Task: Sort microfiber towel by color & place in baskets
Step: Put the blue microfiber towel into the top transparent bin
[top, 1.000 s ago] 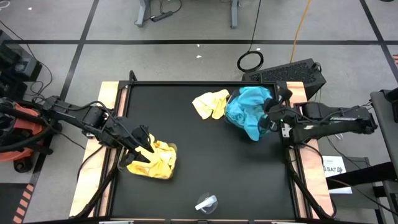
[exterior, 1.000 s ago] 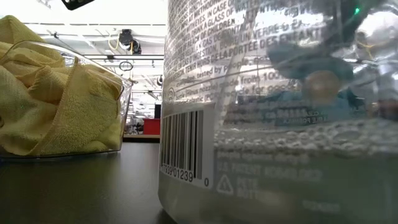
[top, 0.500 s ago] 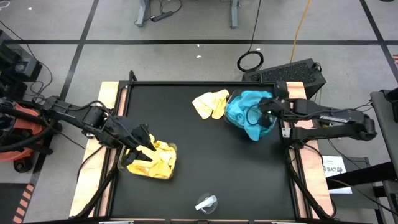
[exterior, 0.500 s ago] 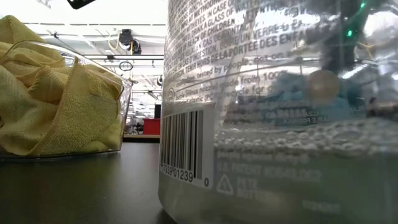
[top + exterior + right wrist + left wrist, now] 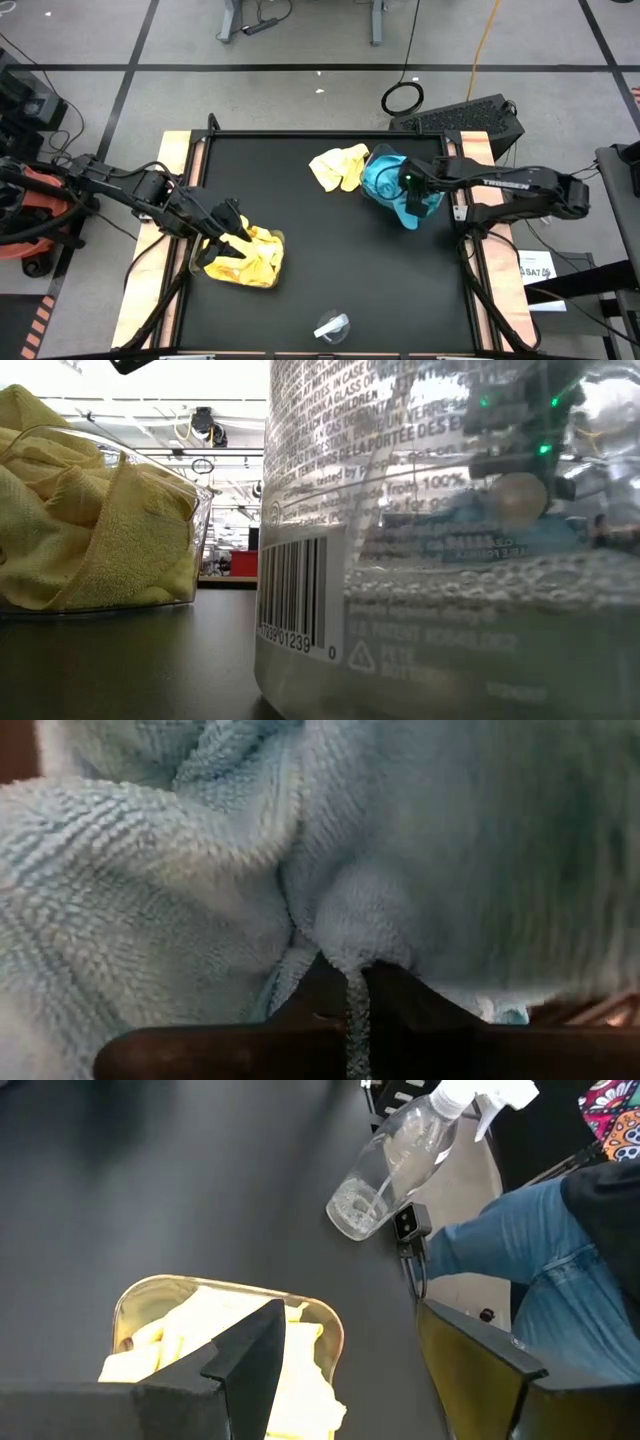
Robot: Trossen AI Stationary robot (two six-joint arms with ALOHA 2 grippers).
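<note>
Blue towels (image 5: pixel 400 185): a teal heap at the right of centre in the high view, in or over a clear bin whose walls are hard to make out from above. The right wrist view is filled with this cloth (image 5: pixel 200 900).
Loose yellow towel (image 5: pixel 340 165): on the black table (image 5: pixel 330 260), touching the left edge of the blue heap, in no bin.
Yellow bin (image 5: pixel 243 255): lower left of the high view, full of yellow towels; in the low view its clear wall (image 5: pixel 195 525) shows them pressed inside.
Right gripper (image 5: pixel 408 183): fingers closed, with a thin fold of blue cloth pinched between the tips (image 5: pixel 350 995).
What changed: over the last second the right gripper has come down over the blue heap. I think it is pushing or dropping a blue towel into its bin.
Left gripper (image 5: pixel 232 235): above the yellow bin, fingers (image 5: pixel 250 1355) part open, holding nothing, unmoved.
Bottle (image 5: pixel 332 326): a clear spray bottle at the bottom centre, well apart from the towels.
Person: a leg in jeans (image 5: pixel 520 1240) beyond the table edge.
Left to do: probably only the loose yellow towel.
</note>
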